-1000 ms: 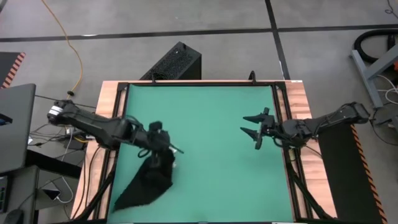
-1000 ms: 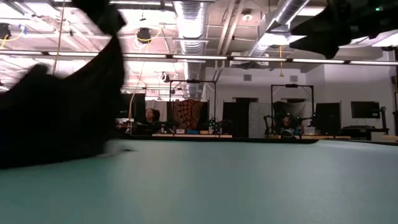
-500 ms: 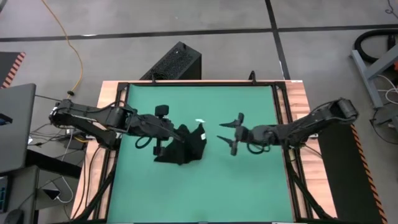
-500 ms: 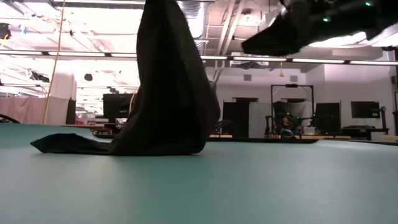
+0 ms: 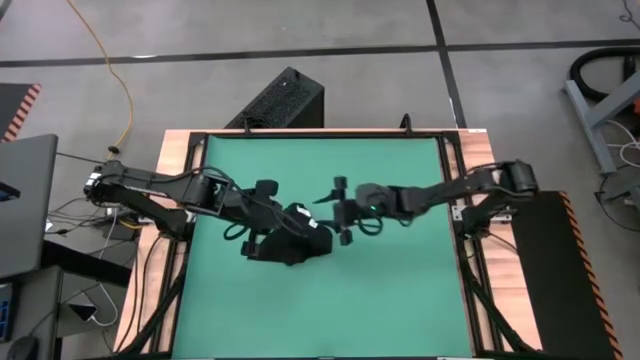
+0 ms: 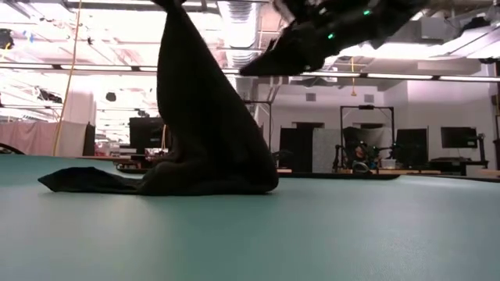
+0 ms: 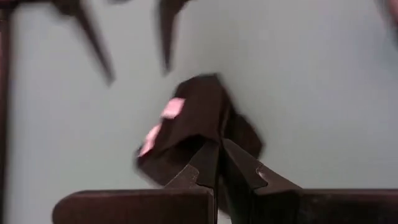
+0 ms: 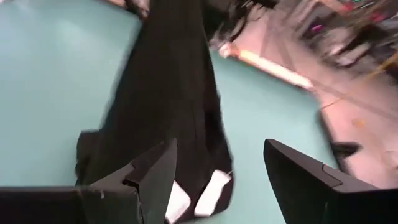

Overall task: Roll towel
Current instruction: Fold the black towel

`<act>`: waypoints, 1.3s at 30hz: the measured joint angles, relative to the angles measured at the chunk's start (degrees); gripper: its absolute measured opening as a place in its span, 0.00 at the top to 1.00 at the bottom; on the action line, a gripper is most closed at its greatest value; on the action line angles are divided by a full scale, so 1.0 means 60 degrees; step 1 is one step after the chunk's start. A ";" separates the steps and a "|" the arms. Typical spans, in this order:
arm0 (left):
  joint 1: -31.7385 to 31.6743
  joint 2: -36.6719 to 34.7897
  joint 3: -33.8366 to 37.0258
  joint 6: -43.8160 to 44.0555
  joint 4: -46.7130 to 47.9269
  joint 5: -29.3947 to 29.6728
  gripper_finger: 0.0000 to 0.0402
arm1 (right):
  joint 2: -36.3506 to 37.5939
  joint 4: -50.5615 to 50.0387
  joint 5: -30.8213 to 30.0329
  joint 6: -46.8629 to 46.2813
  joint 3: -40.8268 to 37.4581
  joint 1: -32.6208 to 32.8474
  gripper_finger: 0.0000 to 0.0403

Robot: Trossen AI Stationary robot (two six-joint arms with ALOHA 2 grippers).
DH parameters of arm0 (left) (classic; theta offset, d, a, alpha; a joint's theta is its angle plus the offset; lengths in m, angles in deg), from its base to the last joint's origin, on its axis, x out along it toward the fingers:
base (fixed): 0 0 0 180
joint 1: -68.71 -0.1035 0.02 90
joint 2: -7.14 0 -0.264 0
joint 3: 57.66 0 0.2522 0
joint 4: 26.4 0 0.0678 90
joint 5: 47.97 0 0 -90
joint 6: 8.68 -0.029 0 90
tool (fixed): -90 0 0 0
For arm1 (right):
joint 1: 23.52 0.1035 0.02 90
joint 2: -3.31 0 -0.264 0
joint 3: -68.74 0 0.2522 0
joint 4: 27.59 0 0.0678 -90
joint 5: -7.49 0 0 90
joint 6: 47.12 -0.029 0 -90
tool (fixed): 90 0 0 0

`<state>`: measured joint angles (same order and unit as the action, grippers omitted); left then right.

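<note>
Now the left gripper hangs over the middle of the green mat, its jaws clenched on the towel and pinching a top fold of the black cloth. From that pinch the towel drops in a tall, narrow drape to the surface, where its lower part lies bunched with a flat tail spread out to the left of the heap in the low view. In the left wrist view the two dark fingers meet tightly on the cloth, and pale tag patches show on the crumpled towel below.

The right gripper is just to the right of the towel's raised part, its jaws spread wide and grasping nothing. In the right wrist view both fingers stand well apart, with the hanging towel straight ahead of them and the white tag near its bottom edge. Whether either finger touches the cloth cannot be told.
</note>
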<state>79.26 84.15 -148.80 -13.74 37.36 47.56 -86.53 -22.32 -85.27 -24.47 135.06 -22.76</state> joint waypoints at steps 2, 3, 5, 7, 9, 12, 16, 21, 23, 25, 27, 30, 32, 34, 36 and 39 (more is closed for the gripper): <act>0.0000 0.0076 -0.0010 -0.0176 0.0104 -0.0571 1.00 | -0.0347 -0.0104 0.0769 0.0178 0.0438 -0.0233 0.34; 0.0000 0.0154 0.0003 -0.0255 0.0203 -0.0729 1.00 | -0.0536 -0.0187 0.1159 0.0274 0.0595 -0.0317 0.34; 0.0010 0.0199 0.0000 -0.0426 0.0153 -0.0966 1.00 | -0.0837 -0.0477 0.1734 0.0512 0.0910 -0.0438 0.34; 0.0011 0.0260 0.0000 -0.0567 0.0329 -0.1165 1.00 | -0.1177 -0.0805 0.2100 0.0749 0.1211 -0.0510 0.34; 0.0011 0.0303 0.0000 -0.0720 0.0302 -0.1248 1.00 | -0.1436 -0.0973 0.2364 0.0895 0.1485 -0.0605 0.34; 0.0011 0.0299 0.0000 -0.0894 0.0335 -0.1316 1.00 | -0.1957 -0.1071 0.2823 0.1047 0.1886 -0.0796 0.34; 0.0011 0.0298 0.0000 -0.0911 0.0340 -0.1321 1.00 | -0.2627 -0.1304 0.3333 0.1059 0.2291 -0.1038 0.34; 0.0011 0.0295 0.0000 -0.0911 0.0338 -0.1331 1.00 | -0.3196 -0.1344 0.4200 0.1072 0.2770 -0.1245 0.34; 0.0011 0.0295 0.0000 -0.0920 0.0341 -0.1338 1.00 | -0.3465 -0.1513 0.4729 0.1062 0.2933 -0.1280 0.36; 0.0011 0.0295 0.0000 -0.0982 0.0340 -0.1338 1.00 | -0.3695 -0.1520 0.5091 0.1059 0.3102 -0.1232 0.39; 0.0011 0.0295 0.0000 -0.0983 0.0356 -0.1338 1.00 | -0.3873 -0.1546 0.5128 0.1060 0.3277 -0.1146 0.44; 0.0011 0.0295 0.0000 -0.0977 0.0445 -0.1335 1.00 | -0.4002 -0.1829 0.4677 0.1010 0.3400 -0.0992 0.57; 0.0011 0.0295 0.0000 -0.0973 0.0612 -0.1326 1.00 | -0.3976 -0.1977 0.4347 0.1031 0.3405 -0.0912 0.73; 0.0011 0.0295 0.0000 -0.0973 0.0714 -0.1324 1.00 | -0.3777 -0.2153 0.4052 0.1065 0.3408 -0.0874 0.90; 0.0011 0.0295 0.0000 -0.0969 0.0820 -0.1313 1.00 | -0.3501 -0.2261 0.3780 0.1042 0.3426 -0.0908 0.96; 0.0011 0.0295 0.0000 -0.1061 0.0838 -0.1298 1.00 | -0.3013 -0.2671 0.3060 0.1014 0.3426 -0.0944 0.97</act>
<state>79.32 85.92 -148.80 -20.10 42.39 39.77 -104.61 -38.35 -66.91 -18.39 155.62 -28.43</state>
